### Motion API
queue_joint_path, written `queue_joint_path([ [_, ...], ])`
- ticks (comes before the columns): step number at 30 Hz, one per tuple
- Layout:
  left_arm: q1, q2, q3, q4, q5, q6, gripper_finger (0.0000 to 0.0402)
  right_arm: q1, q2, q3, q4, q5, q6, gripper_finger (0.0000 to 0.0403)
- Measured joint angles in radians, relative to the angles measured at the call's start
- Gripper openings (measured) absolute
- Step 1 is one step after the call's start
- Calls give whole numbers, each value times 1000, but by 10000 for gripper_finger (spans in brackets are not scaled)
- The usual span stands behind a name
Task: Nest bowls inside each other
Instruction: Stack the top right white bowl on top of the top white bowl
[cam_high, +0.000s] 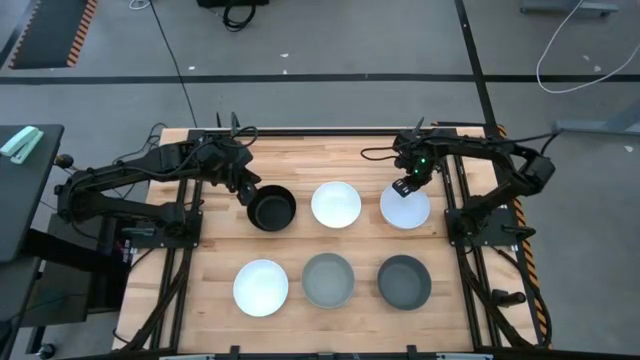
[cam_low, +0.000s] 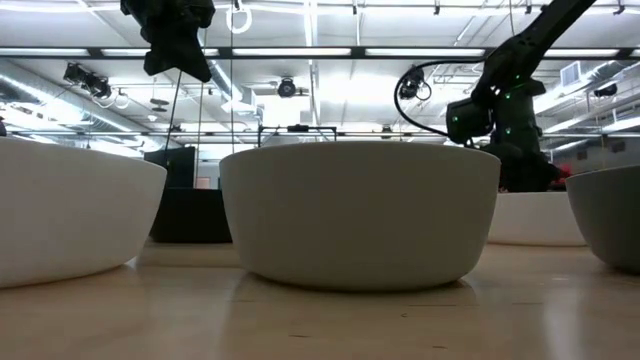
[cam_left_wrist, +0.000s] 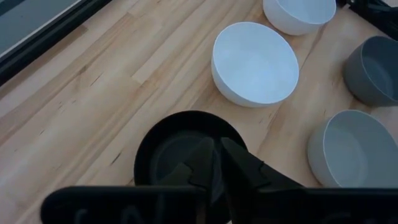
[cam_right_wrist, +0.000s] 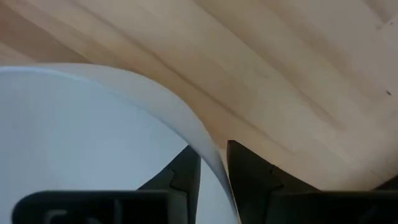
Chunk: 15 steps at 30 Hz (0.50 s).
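Observation:
Six bowls stand in two rows on the wooden table. The far row holds a black bowl (cam_high: 271, 209), a white bowl (cam_high: 336, 204) and a second white bowl (cam_high: 405, 207). The near row holds a white bowl (cam_high: 261, 287), a mid grey bowl (cam_high: 328, 279) and a dark grey bowl (cam_high: 404, 281). My left gripper (cam_left_wrist: 216, 152) hangs above the black bowl (cam_left_wrist: 168, 149), over its far left rim, clear of it, fingers all but together. It shows high up in the low view (cam_low: 178, 45). My right gripper (cam_right_wrist: 213, 158) is closing on the far right white bowl (cam_right_wrist: 81, 137). My right gripper straddles the white bowl's wall at its far rim (cam_right_wrist: 208, 149). One finger is inside the bowl and one outside. The fingers come from above, pointing down. The bowl stands upright with its bottom on the table (cam_low: 535, 235).
Black frame rails run along the table's left side (cam_high: 180, 215) and right side (cam_high: 455, 215). Bare wood lies between the two rows and along the far edge (cam_high: 320, 150). The bowls stand a short gap apart from each other.

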Motion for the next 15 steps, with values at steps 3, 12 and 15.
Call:
queue_joint_path([
  [3,0,0,0,0,0,0,27,0,2,0,0,0,0,56],
  [12,0,0,0,2,0,0,32,0,0,0,22,-7,27,14],
  [15,0,0,0,2,-1,0,34,0,0,8,18,-4,21,7],
])
